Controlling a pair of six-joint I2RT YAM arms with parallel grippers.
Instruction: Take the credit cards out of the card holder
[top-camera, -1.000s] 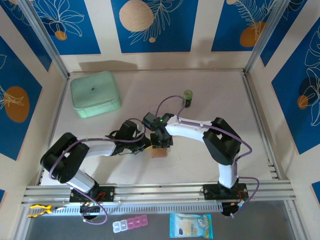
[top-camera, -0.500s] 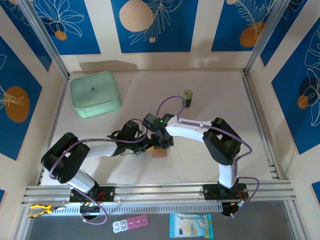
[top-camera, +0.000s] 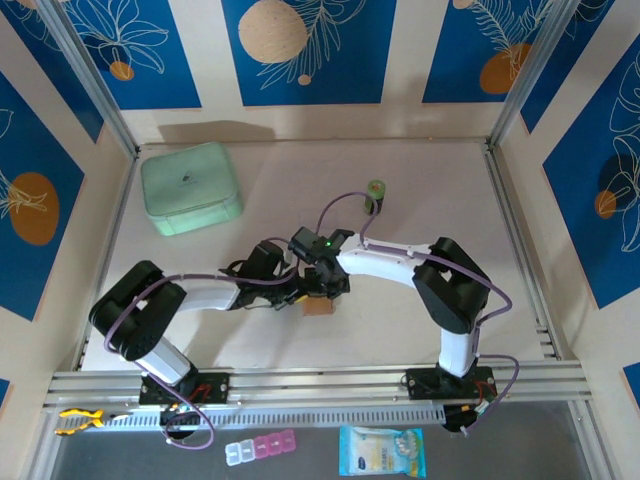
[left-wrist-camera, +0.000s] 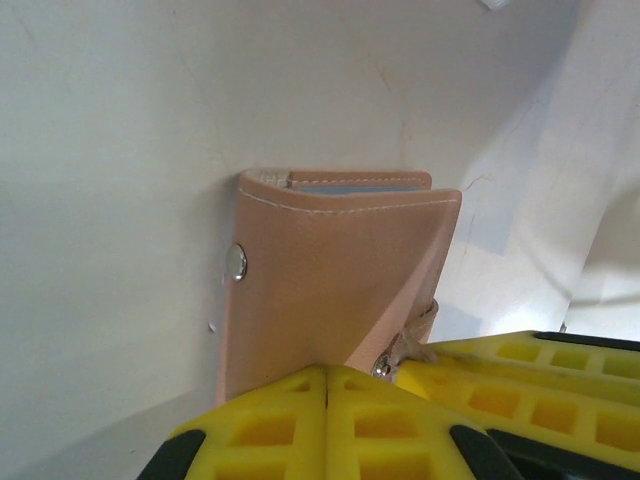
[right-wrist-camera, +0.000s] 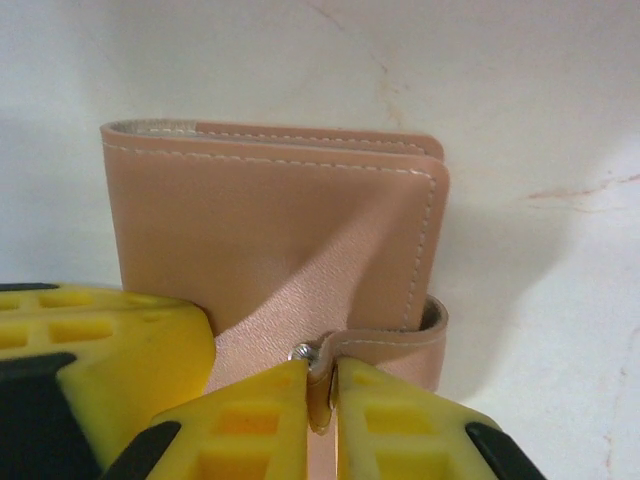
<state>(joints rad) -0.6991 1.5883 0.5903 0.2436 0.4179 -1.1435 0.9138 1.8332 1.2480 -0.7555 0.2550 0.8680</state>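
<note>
The pinkish-tan card holder (top-camera: 318, 308) lies folded on the table near the middle front, between the two grippers. My left gripper (left-wrist-camera: 327, 372) is shut, its yellow fingertips resting together against the near edge of the card holder (left-wrist-camera: 330, 270). The right gripper (right-wrist-camera: 320, 375) is closing around the snap strap (right-wrist-camera: 390, 345) that curls off the side of the card holder (right-wrist-camera: 270, 220). A grey-blue strip (left-wrist-camera: 350, 187) shows at the holder's far edge. The credit cards are hidden inside.
A mint-green case (top-camera: 190, 187) sits at the back left and a small green-capped bottle (top-camera: 376, 193) stands behind the grippers. Metal frame rails (top-camera: 520, 250) border the table. A pill box (top-camera: 260, 448) and a packet (top-camera: 381, 450) lie in front of the arm bases.
The right gripper's fingers are closing around the snap strap. Both arms shifted slightly to the right; the card holder stays in place.
</note>
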